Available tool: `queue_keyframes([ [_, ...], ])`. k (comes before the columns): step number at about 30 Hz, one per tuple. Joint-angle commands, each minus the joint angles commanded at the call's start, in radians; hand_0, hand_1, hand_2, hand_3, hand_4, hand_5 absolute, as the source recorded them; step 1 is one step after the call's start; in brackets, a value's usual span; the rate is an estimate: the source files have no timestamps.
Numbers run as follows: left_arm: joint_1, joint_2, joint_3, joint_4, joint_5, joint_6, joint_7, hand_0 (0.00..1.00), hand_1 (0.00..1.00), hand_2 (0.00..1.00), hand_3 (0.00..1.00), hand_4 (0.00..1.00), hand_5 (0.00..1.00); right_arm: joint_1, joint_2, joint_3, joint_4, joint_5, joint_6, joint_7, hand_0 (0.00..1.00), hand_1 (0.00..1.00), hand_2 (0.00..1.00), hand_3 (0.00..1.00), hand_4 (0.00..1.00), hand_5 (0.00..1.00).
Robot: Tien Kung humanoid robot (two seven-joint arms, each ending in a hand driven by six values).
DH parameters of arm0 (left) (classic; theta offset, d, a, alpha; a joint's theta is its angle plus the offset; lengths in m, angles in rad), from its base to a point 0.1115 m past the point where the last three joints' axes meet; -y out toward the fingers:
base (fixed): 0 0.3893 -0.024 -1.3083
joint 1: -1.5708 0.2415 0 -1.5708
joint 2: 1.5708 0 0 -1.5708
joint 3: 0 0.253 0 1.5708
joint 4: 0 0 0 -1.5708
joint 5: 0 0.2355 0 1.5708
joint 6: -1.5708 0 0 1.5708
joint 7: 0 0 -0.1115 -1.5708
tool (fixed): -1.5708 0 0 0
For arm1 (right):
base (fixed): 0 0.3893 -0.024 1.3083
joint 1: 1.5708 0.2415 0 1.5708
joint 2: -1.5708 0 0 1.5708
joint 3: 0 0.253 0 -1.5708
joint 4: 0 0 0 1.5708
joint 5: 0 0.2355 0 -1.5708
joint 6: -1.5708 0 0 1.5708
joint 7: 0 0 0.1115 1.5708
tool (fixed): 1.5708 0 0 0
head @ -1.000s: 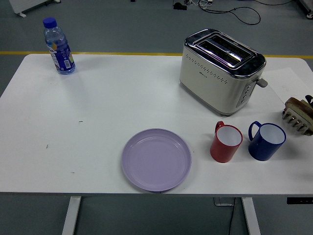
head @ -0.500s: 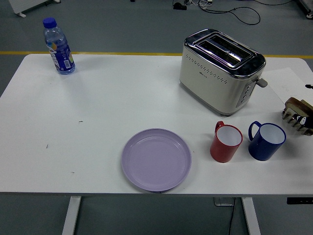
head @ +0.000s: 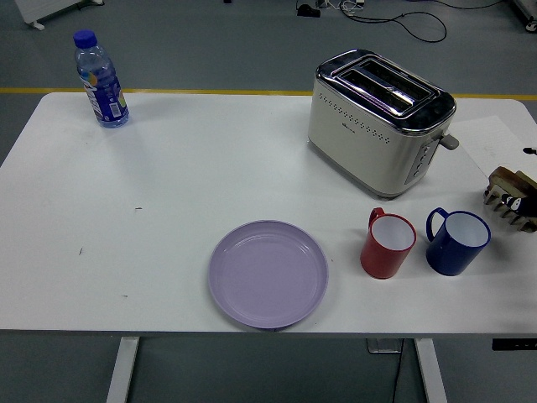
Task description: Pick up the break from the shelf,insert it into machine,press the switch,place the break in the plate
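The robot hand (head: 529, 201) barely shows beside the wooden shelf (head: 508, 195); its grip can't be told.

Glossy metal toaster (head: 379, 119), wooden rack (head: 510, 196)

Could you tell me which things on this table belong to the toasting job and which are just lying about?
Part of the job:
- toaster
- its side lever
- purple plate
- wooden rack at the right edge, where a bit of the right robot hand shows

Just lying about:
- water bottle
- red mug
- blue mug
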State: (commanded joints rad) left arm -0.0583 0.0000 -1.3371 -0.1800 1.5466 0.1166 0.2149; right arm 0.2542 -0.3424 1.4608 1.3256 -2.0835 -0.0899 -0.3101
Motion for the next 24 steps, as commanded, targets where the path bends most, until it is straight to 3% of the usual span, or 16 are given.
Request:
queue_keyframes([
  [4, 0.000, 0.000, 0.007, 0.000, -0.006, 0.001, 0.000, 0.613, 0.512, 0.491, 0.578, 0.409, 0.907, 0.047, -0.016, -0.039, -0.036, -0.096, -0.004, -0.012, 0.833, 0.780, 0.828, 0.824, 0.827, 0.139],
  [5, 0.000, 0.000, 0.007, 0.000, -0.007, 0.001, 0.000, 0.612, 0.510, 0.489, 0.579, 0.406, 0.912, 0.055, -0.018, -0.046, -0.042, -0.115, 0.001, -0.018, 0.699, 0.655, 0.670, 0.753, 0.804, 0.130],
  [10, 0.000, 0.000, 0.010, 0.000, -0.011, 0.003, 0.000, 0.612, 0.510, 0.489, 0.579, 0.406, 0.912, 0.075, -0.025, -0.066, -0.060, -0.141, 0.027, -0.047, 0.699, 0.655, 0.670, 0.753, 0.804, 0.130],
  [11, 0.000, 0.000, 0.014, 0.000, -0.015, 0.004, 0.000, 0.612, 0.509, 0.486, 0.578, 0.402, 0.913, 0.081, -0.026, -0.074, -0.066, -0.142, 0.041, -0.059, 0.603, 0.595, 0.592, 0.719, 0.795, 0.127],
  [16, 0.001, 0.000, 0.016, 0.000, -0.018, 0.006, 0.001, 0.612, 0.509, 0.486, 0.578, 0.402, 0.913, 0.088, -0.023, -0.087, -0.081, -0.139, 0.061, -0.080, 0.603, 0.595, 0.592, 0.719, 0.795, 0.127],
  [17, 0.001, 0.000, 0.017, 0.000, -0.019, 0.006, 0.001, 0.612, 0.509, 0.482, 0.578, 0.397, 0.912, 0.089, -0.022, -0.092, -0.085, -0.141, 0.055, -0.084, 0.497, 0.522, 0.536, 0.666, 0.776, 0.123],
  [22, 0.002, 0.000, 0.019, 0.000, -0.021, 0.007, 0.001, 0.612, 0.509, 0.482, 0.578, 0.397, 0.912, 0.097, -0.020, -0.113, -0.102, -0.170, 0.017, -0.095, 0.497, 0.522, 0.536, 0.666, 0.776, 0.123],
  [23, 0.002, 0.000, 0.020, 0.000, -0.021, 0.007, 0.001, 0.612, 0.508, 0.481, 0.576, 0.392, 0.912, 0.099, -0.020, -0.115, -0.104, -0.175, 0.017, -0.096, 0.358, 0.407, 0.439, 0.559, 0.700, 0.077],
  [24, 0.002, 0.000, 0.020, 0.000, -0.021, 0.007, 0.001, 0.612, 0.508, 0.481, 0.576, 0.392, 0.912, 0.102, -0.021, -0.123, -0.112, -0.175, 0.011, -0.095, 0.358, 0.407, 0.439, 0.559, 0.700, 0.077],
])
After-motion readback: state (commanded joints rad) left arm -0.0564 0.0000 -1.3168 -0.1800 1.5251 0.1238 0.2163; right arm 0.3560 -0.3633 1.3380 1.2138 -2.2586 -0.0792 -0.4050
